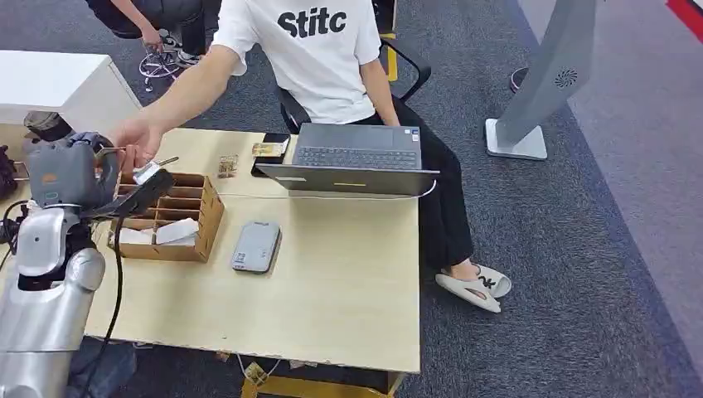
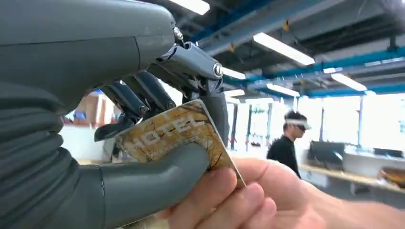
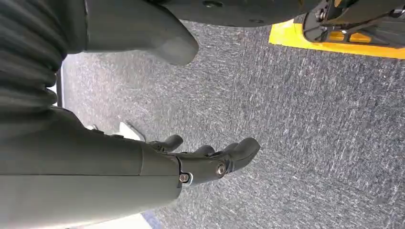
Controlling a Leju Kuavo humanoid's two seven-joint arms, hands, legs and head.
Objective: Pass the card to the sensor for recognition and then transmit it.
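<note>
i see my left hand [image 2: 143, 143] pinching the card [image 2: 176, 136] between thumb and fingers, raised over the wooden tray [image 1: 203, 217]; a person's hand [image 2: 248, 195] grips the card's far edge. tray compartments beneath hold white cards [image 1: 174, 232]. my right hand [image 3: 205, 160] hangs spread, holding nothing, above carpet [image 3: 310, 143].

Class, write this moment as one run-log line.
stage: handover | left robot hand: holds card | person's hand: also grips card | right robot hand: open, holds nothing | sensor: on table
</note>
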